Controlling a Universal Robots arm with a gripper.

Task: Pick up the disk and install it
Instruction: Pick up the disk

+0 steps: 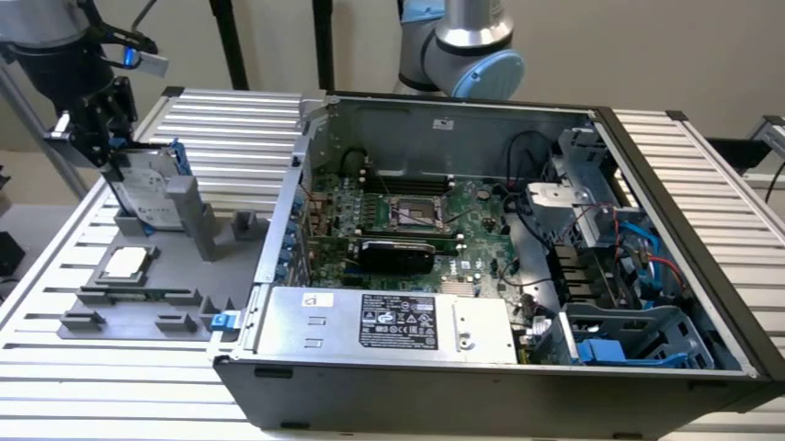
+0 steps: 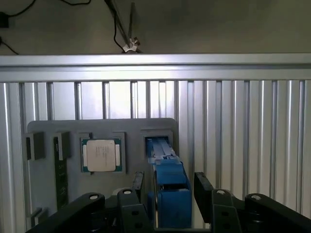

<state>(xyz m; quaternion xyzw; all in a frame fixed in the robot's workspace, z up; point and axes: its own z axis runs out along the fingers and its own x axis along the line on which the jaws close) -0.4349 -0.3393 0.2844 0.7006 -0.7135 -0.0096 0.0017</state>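
Note:
The disk point(image 1: 145, 188) stands on edge in a slot of the grey holder point(image 1: 184, 220) at the exterior view's left, silver with a white label and a blue carrier frame. My gripper point(image 1: 101, 138) hangs right above it and is open. In the wrist view the disk's blue carrier edge point(image 2: 167, 177) runs between my two black fingers point(image 2: 138, 187), with a small gap on each side. Nothing is gripped.
A square silver CPU chip point(image 1: 127, 264) lies in the grey fixture plate point(image 1: 147, 317) beside the disk. The open computer case point(image 1: 687, 239) stands at the exterior view's right, with a grey power supply point(image 1: 386, 322) and blue drive bays point(image 1: 626, 344). A second arm's base point(image 1: 472, 55) stands behind the case.

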